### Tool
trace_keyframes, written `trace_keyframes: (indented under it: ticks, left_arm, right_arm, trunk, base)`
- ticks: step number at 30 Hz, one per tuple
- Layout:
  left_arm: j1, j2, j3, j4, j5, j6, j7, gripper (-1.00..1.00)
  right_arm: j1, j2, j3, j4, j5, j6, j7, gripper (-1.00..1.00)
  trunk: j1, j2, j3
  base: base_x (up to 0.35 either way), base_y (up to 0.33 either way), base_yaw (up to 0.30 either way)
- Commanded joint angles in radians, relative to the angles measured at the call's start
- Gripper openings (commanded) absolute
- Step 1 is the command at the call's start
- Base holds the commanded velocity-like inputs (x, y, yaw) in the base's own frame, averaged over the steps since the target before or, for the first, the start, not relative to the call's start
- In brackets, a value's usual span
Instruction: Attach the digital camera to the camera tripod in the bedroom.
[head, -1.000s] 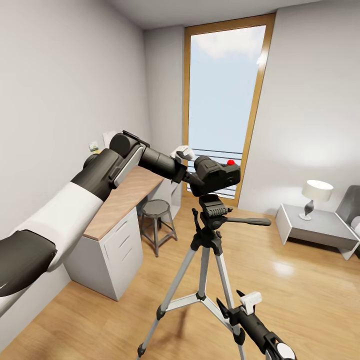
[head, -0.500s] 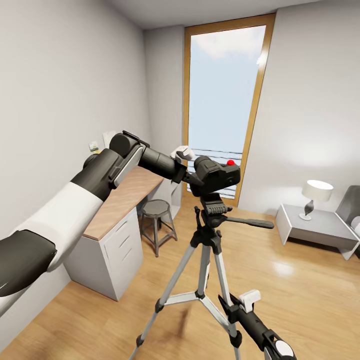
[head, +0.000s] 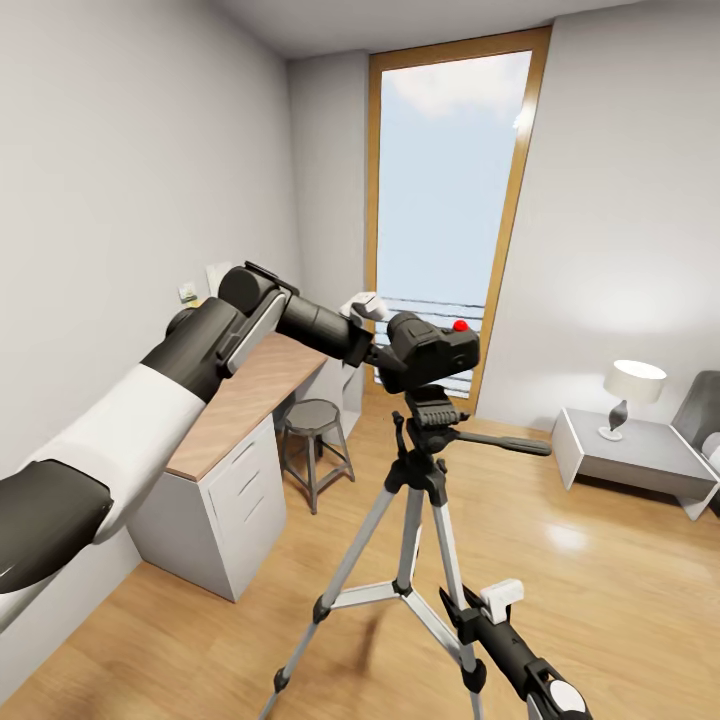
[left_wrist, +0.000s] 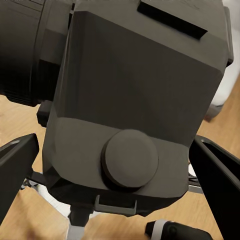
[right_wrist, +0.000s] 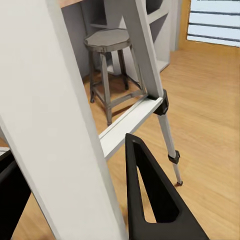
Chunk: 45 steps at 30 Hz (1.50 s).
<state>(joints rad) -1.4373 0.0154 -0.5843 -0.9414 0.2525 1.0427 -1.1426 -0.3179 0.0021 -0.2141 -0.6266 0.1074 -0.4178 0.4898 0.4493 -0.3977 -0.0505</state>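
Black digital camera (head: 432, 352) sits directly over the head of the silver-grey camera tripod (head: 420, 470), gripped at its side by the left tool (head: 378, 355), whose fingers (left_wrist: 17, 175) clamp either flank of the body. Right tool (head: 470, 618) is closed around a near tripod leg, low down. Behind stand a wood-topped white surface (head: 250, 400), a stool (head: 315, 440) and a tall window (head: 445, 210).

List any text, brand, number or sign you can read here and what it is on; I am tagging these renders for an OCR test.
No readable text anywhere.
digital camera: plain black body, red button, no brand or model mark.
camera tripod: no lettering on head or legs.
Small wall plate above the desk: too small and blurred to tell if it is marked.
left gripper and right gripper: no labels.
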Motion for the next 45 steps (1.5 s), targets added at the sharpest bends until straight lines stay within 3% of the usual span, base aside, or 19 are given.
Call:
trace_keyframes:
  ticks: [1,8,15,30,32,36,38,43,45]
  left_arm:
    - [-0.002,0.002,-0.003,0.0,0.004,0.005,-0.002,-1.0]
    - [-0.002,0.022,-0.016,0.0,0.004,0.005,-0.005,-1.0]
    - [-0.002,0.041,-0.017,0.0,0.004,0.005,-0.023,-1.0]
    - [-0.003,0.049,-0.017,0.0,0.004,0.005,-0.037,-1.0]
    - [-0.003,0.049,-0.017,0.0,0.004,0.005,-0.037,-1.0]
    - [-0.003,0.049,-0.018,0.0,0.004,0.005,-0.037,-1.0]
    - [-0.003,0.066,-0.022,0.0,0.004,0.005,-0.037,-1.0]
    - [-0.002,0.069,-0.03,0.0,0.004,0.005,-0.037,-1.0]
    - [-0.002,0.073,-0.049,0.0,0.004,0.005,-0.037,-1.0]
  right_arm:
    - [-0.001,0.001,-0.007,0.001,0.011,-0.004,0.004,-1.0]
    - [-0.001,0.001,0.014,0.001,0.014,-0.003,0.004,-1.0]
    - [-0.001,0.001,0.077,0.007,0.017,-0.005,0.001,-1.0]
    - [-0.001,0.001,0.098,0.022,0.017,-0.004,-0.031,-1.0]
    - [-0.001,0.001,0.124,0.027,0.018,-0.005,-0.032,-1.0]
    - [-0.001,0.001,0.139,0.028,0.018,-0.005,-0.033,-1.0]
    - [-0.001,0.001,0.143,0.028,0.018,-0.006,-0.033,-1.0]
    - [-0.001,0.001,0.143,0.028,0.018,-0.006,-0.033,-1.0]
    - [-0.001,0.001,0.144,0.028,0.017,-0.006,-0.033,-1.0]
  trunk:
    - [0.001,-0.002,-0.002]
    - [0.001,-0.002,-0.002]
    - [0.001,-0.002,-0.002]
    - [0.001,-0.002,-0.002]
    - [0.001,-0.002,-0.002]
    - [0.001,-0.002,-0.002]
    - [0.001,-0.002,-0.002]
    - [0.001,-0.002,-0.002]
    - [0.001,-0.002,-0.002]
  base:
    - [0.0,0.0,0.0]
    - [0.0,0.0,0.0]
    - [0.0,0.0,0.0]
    - [0.0,0.0,0.0]
    - [0.0,0.0,0.0]
    - [0.0,0.0,0.0]
    - [0.0,0.0,0.0]
    - [0.0,0.0,0.0]
    - [0.0,0.0,0.0]
